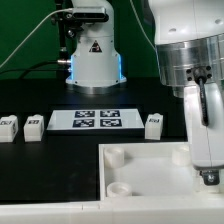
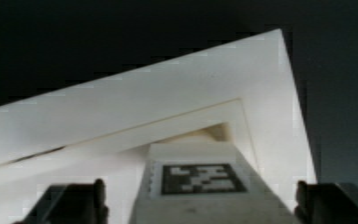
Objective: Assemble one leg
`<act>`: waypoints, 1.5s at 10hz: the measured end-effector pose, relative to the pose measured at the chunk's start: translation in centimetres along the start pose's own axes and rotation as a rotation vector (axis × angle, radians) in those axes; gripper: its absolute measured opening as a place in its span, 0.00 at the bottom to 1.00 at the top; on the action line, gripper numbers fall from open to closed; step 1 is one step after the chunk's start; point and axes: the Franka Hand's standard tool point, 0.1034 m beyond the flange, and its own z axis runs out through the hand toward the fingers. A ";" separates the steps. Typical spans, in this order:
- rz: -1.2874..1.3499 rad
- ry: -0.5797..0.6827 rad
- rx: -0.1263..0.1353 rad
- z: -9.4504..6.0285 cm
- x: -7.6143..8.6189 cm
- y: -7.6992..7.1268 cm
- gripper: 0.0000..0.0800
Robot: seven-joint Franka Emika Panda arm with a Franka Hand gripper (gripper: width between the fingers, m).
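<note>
The small white plastic block leg (image 2: 197,180), its black-and-white square tag bearing no readable writing, stands upright between my dark fingers (image 2: 69,203) – gripper (image 1: 208,172) spread wide, gripping nothing – inside a corner of the large smooth white square tray (image 1: 140,152), away from the marker board (image 1: 96,120).

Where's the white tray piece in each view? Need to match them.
Exterior view: tray at bottom, right of centre, below the gripper.
Wrist view: tray fills mid-frame, behind the leg standing between the fingers.
Shared landmark: the gripper, open, over the tray.
</note>
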 end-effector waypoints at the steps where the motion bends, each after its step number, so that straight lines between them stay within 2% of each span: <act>1: -0.112 0.001 -0.002 0.0 0.1 0.1 0.75; 3: -0.394 0.001 -0.004 -0.6 0.5 0.7 0.81; 5: -0.505 -0.007 0.005 -2.1 0.1 1.1 0.81; 6: -0.488 -0.009 0.007 -2.4 -0.4 1.4 0.81; 15: -0.494 -0.008 0.004 -2.2 -0.2 1.4 0.81</act>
